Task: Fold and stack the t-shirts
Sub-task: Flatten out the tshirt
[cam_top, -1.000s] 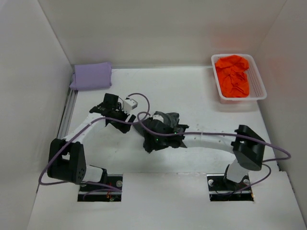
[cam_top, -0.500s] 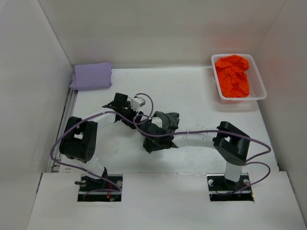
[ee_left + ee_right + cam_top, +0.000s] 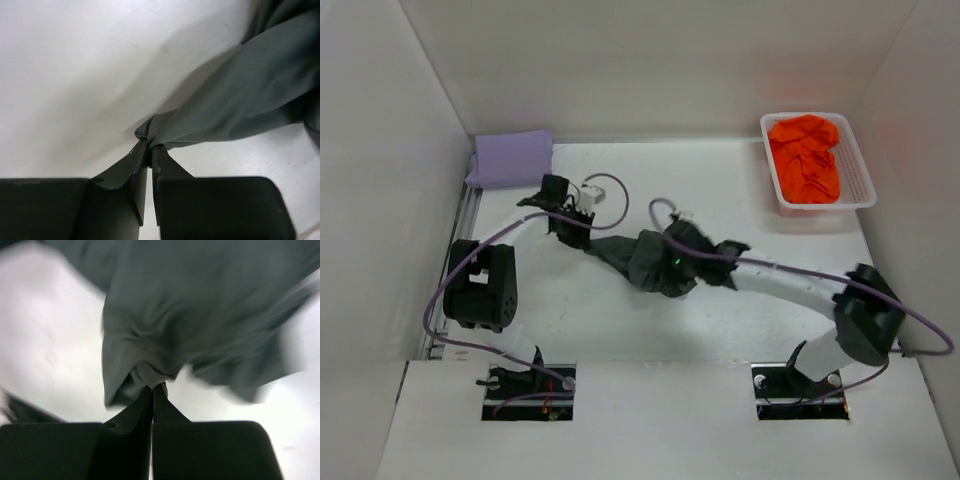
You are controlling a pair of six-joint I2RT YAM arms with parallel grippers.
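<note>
You had the left gripper (image 3: pixel 149 150) pinched on a corner of the dark grey t-shirt (image 3: pixel 642 262) and the right gripper (image 3: pixel 153 388) clamped on another fold, with fabric stretched between them.

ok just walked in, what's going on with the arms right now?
Both arms are working the dark grey t-shirt. The left gripper is shut on one corner and the right gripper is pinching another bunch. The fabric is pulled out between them, crumpled and not yet folded. The lavender t-shirt lies folded at the far left. The orange t-shirt sits crumpled in the white mesh basket.
</note>
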